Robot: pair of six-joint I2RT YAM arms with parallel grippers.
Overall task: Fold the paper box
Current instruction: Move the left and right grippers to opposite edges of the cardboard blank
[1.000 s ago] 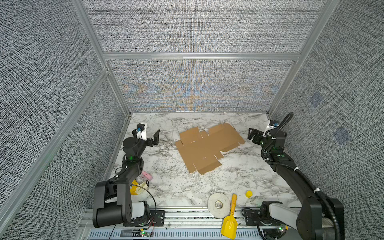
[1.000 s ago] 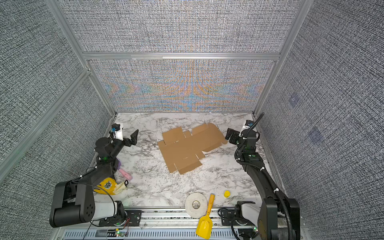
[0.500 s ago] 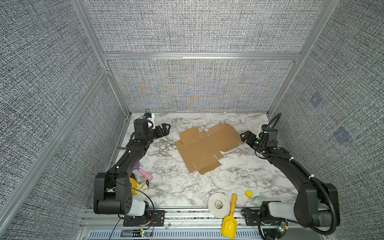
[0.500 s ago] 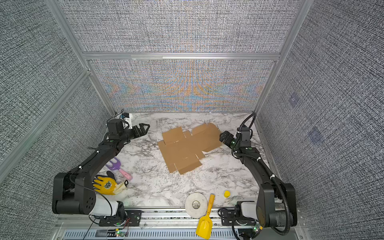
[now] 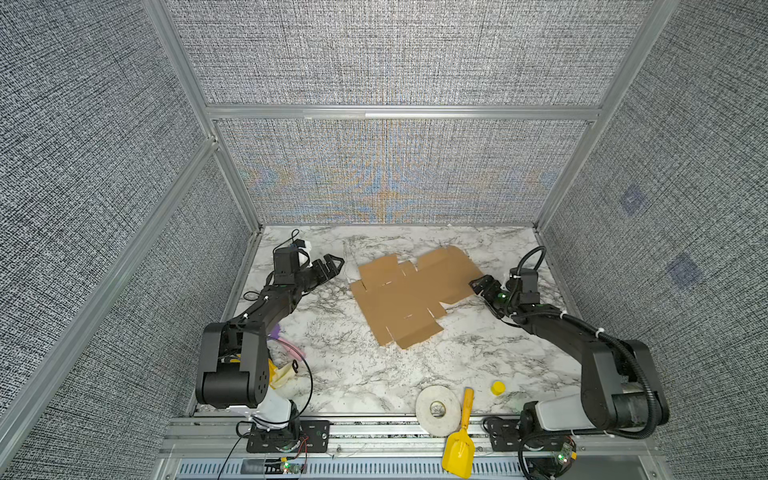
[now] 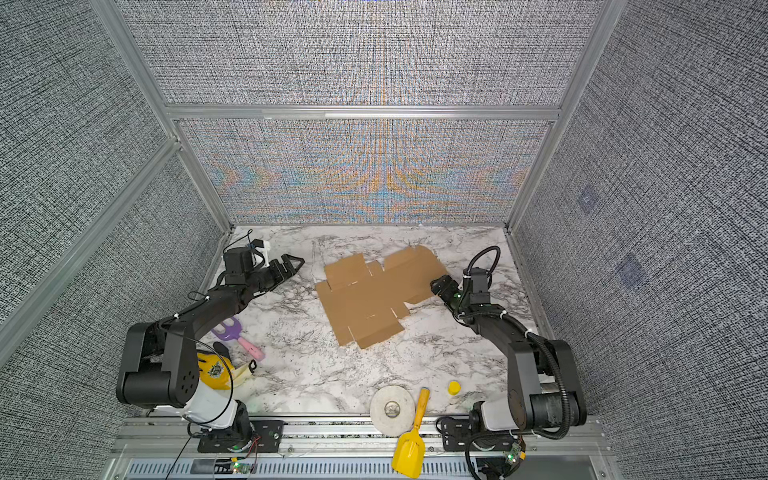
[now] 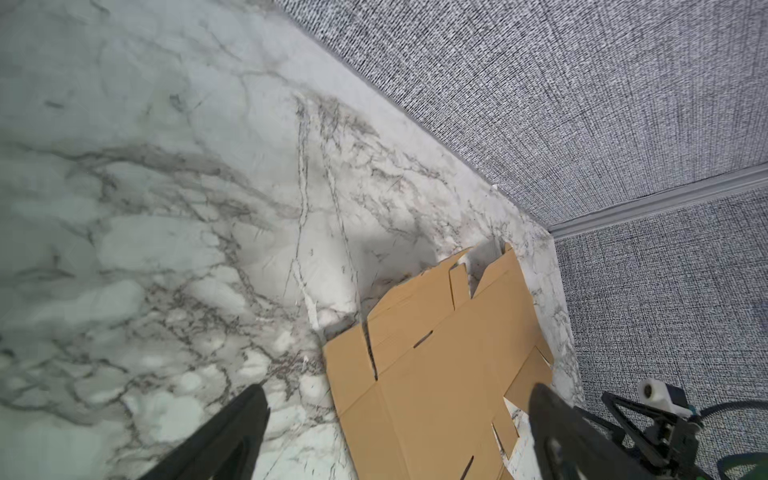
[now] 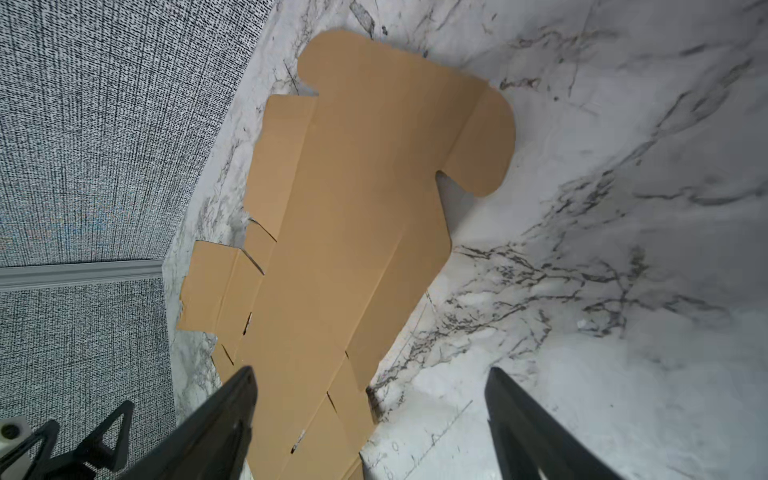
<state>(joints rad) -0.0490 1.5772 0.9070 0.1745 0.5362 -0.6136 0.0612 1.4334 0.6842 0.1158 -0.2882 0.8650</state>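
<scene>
Brown corrugated die-cut cardboard, the paper box (image 5: 409, 295), flat and unfolded mid white-marbled bench (image 5: 365, 374), reachable from both sides. Left claw (image 5: 334, 265) released, near one edge. Right claw (image 5: 478, 284) released, above the opposite edge, seemingly to pinch.

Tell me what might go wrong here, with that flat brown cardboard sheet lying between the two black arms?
1. The flat brown cardboard sheet lies loose on the smooth marble tabletop; the open right tool, at its edge, may just shove it sideways instead of lifting a flap.
2. The open left tool is apart from the sheet, so nothing pins it; it could skid or spin.
3. A flap bent off its crease line might buckle.
</scene>
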